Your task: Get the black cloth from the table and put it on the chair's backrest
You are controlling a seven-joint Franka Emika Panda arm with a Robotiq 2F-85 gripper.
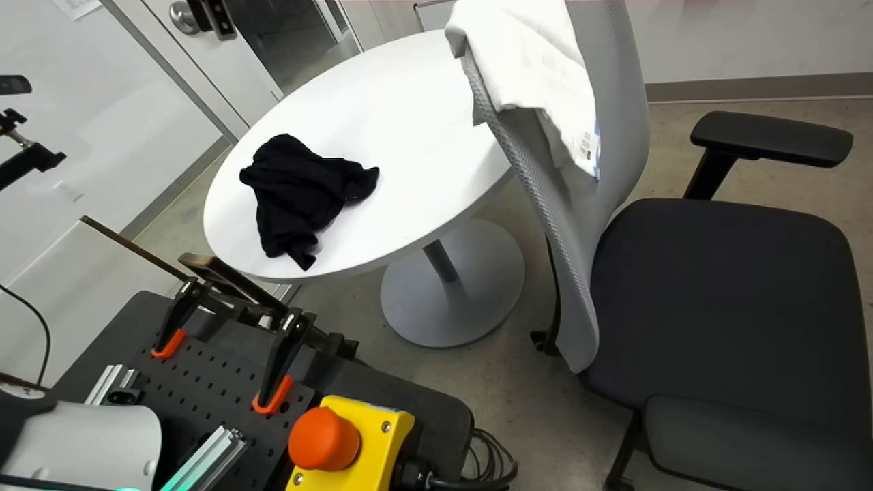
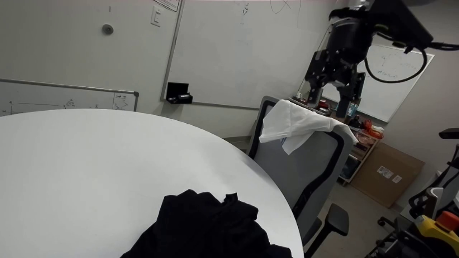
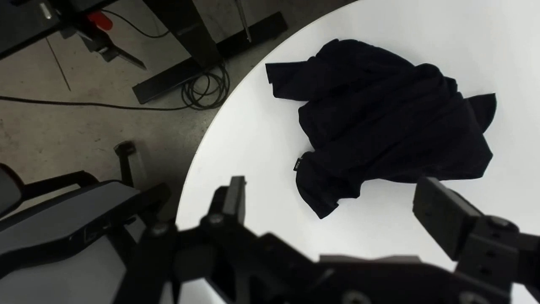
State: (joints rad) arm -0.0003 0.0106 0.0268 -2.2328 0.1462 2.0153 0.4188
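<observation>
The black cloth (image 1: 303, 194) lies crumpled on the round white table (image 1: 409, 136). It also shows in an exterior view (image 2: 215, 229), cut by the bottom edge, and in the wrist view (image 3: 392, 114). The grey chair's backrest (image 1: 617, 116) stands beside the table; it also shows in an exterior view (image 2: 297, 168). A white cloth (image 1: 532, 68) hangs over its top edge. My gripper (image 2: 328, 104) is open and empty, in the air. In the wrist view its fingers (image 3: 332, 185) are wide apart above the table, with the black cloth ahead of and below them.
A black cart with clamps (image 1: 279, 361) and a yellow emergency stop box (image 1: 368, 436) stands near the table. The chair has a black armrest (image 1: 771, 140) and a black seat (image 1: 723, 300). A shelf and a cardboard box (image 2: 387, 173) stand behind the chair.
</observation>
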